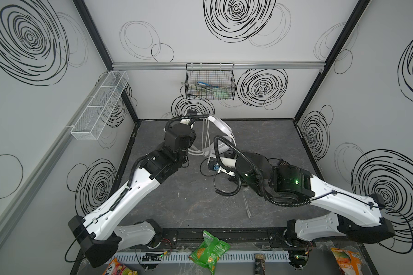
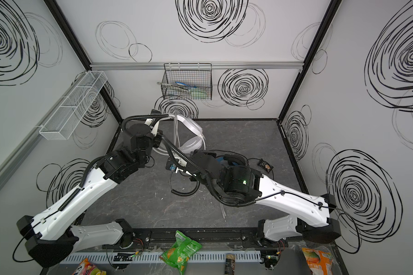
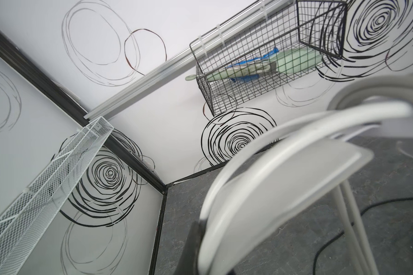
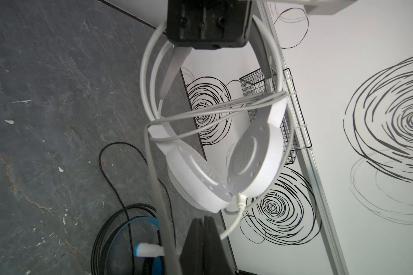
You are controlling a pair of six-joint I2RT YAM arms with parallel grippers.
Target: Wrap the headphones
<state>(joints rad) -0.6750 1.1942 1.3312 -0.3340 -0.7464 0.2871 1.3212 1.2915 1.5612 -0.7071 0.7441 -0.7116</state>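
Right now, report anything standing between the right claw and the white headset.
Nothing solid. The white headset hangs from the left claw, with the shut right claw close by it; only its white cable trails past that claw.

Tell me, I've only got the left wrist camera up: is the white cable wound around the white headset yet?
Observer: Partly; the right wrist view shows the white cable crossing several times between the white headset side arms.
Operator: Who holds the cable?
Observer: The right gripper holds nothing; the strand hanging under that headset only trails past it.
Operator: And the other headset?
Observer: The black and blue headset lies on the table, its black cable loose.
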